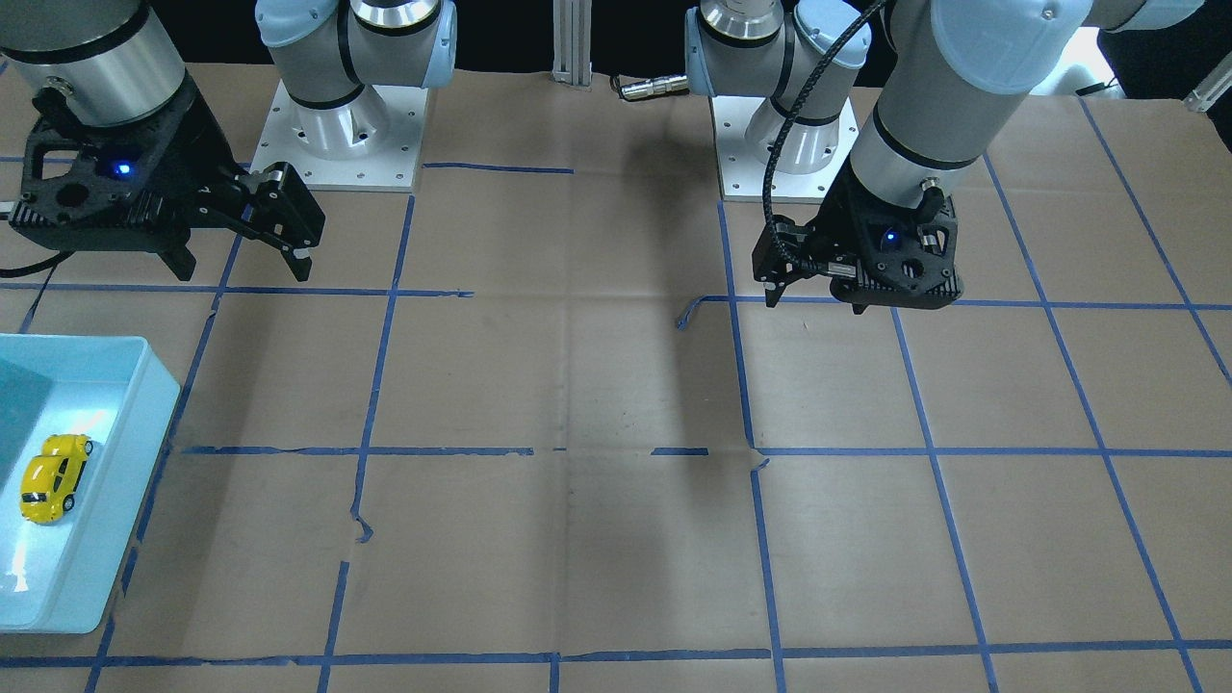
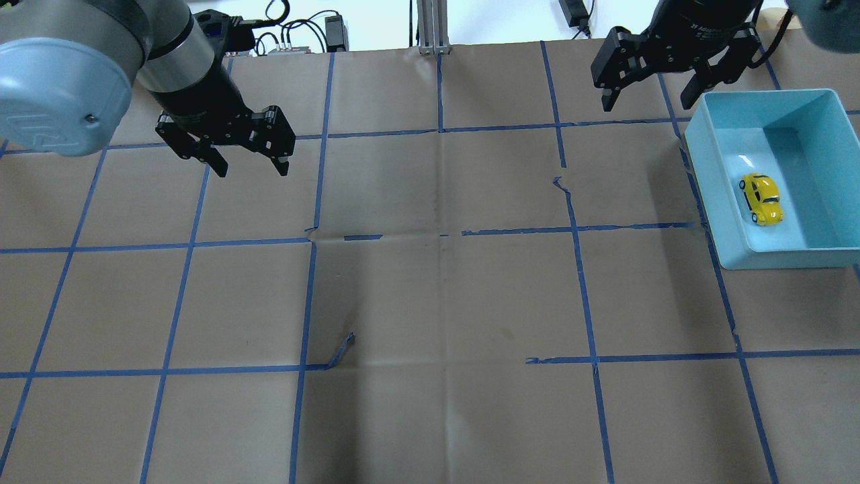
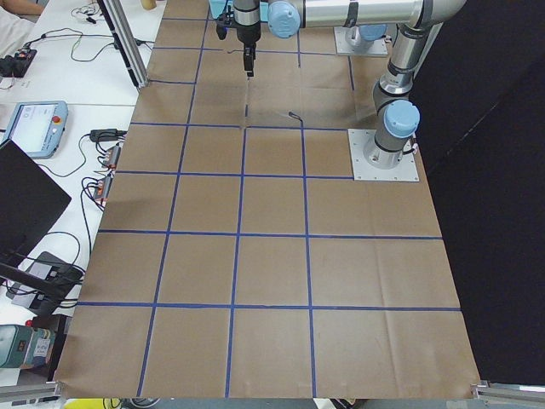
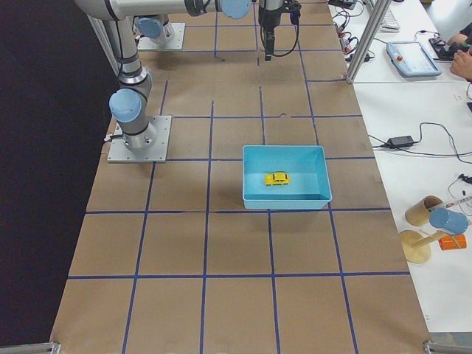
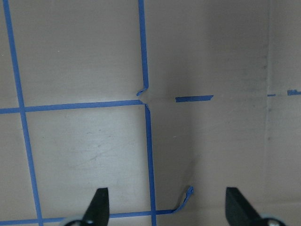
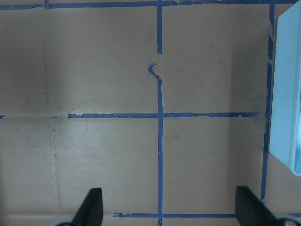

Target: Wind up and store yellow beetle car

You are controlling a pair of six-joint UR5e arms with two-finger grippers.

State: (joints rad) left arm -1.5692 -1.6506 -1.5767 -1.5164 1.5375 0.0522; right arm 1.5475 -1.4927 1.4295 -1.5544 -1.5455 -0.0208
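Observation:
The yellow beetle car (image 2: 761, 199) lies on the floor of a light blue bin (image 2: 705, 195) at the table's right side. It also shows in the front-facing view (image 1: 55, 476) and the exterior right view (image 4: 278, 178). My right gripper (image 2: 646, 104) is open and empty, raised to the left of the bin and apart from the car. My left gripper (image 2: 252, 169) is open and empty over the table's left half, far from the car. Both wrist views show open fingers over bare paper; the right wrist view catches only the bin's side (image 6: 287, 94).
The table is covered in brown paper with a grid of blue tape (image 2: 440, 232), torn and lifted in places (image 2: 341, 351). The arm bases (image 1: 337, 135) stand at the robot's side. Cables and devices lie beyond the far edge (image 2: 295, 33).

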